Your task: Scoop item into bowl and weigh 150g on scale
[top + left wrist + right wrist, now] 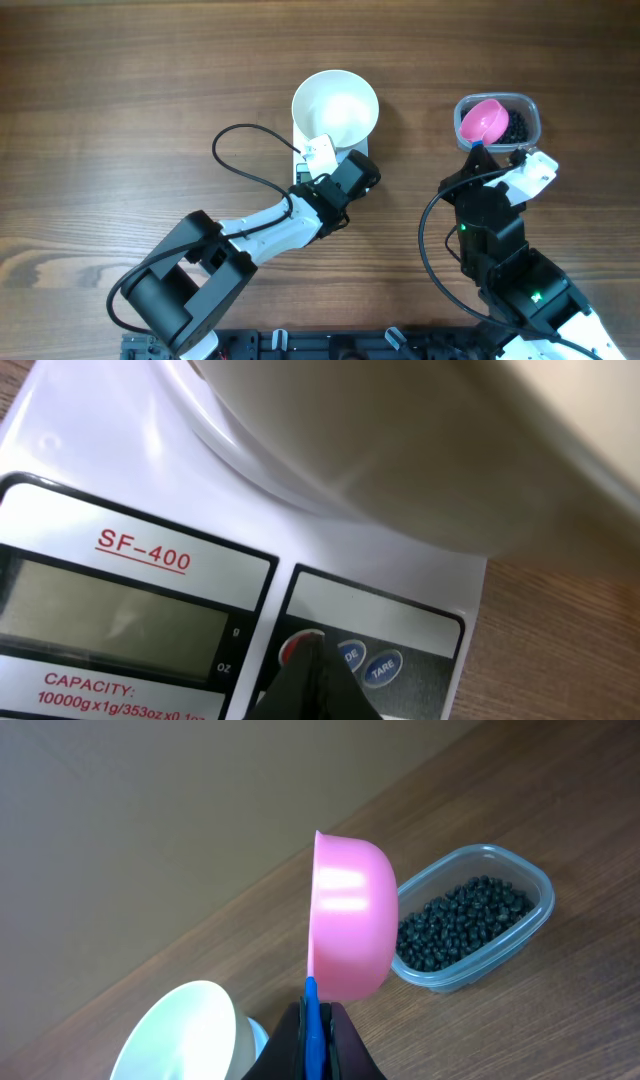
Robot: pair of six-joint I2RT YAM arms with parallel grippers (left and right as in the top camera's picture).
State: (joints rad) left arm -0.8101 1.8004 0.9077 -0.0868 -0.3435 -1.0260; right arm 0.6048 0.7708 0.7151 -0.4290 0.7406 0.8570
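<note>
The white bowl (pixel 335 108) stands on the scale (pixel 90 450), which the bowl and my left arm mostly hide from above. My left gripper (pixel 312 647) is shut, its tip touching the red round button (pixel 295 647) beside the MODE and TARE buttons; the grey display (pixel 110 615) is blank. My right gripper (pixel 313 1015) is shut on the blue handle of the pink scoop (pixel 350 915), held tipped on its side. From above, the pink scoop (pixel 483 122) hangs over the clear tub (pixel 532 112) that holds the black item (pixel 517 127). The bowl (pixel 190 1030) looks empty.
The clear tub (pixel 535 885) sits on the wooden table at the right, about a bowl's width from the bowl. A black cable (pixel 245 165) loops left of the left arm. The arm bases stand at the table's near edge.
</note>
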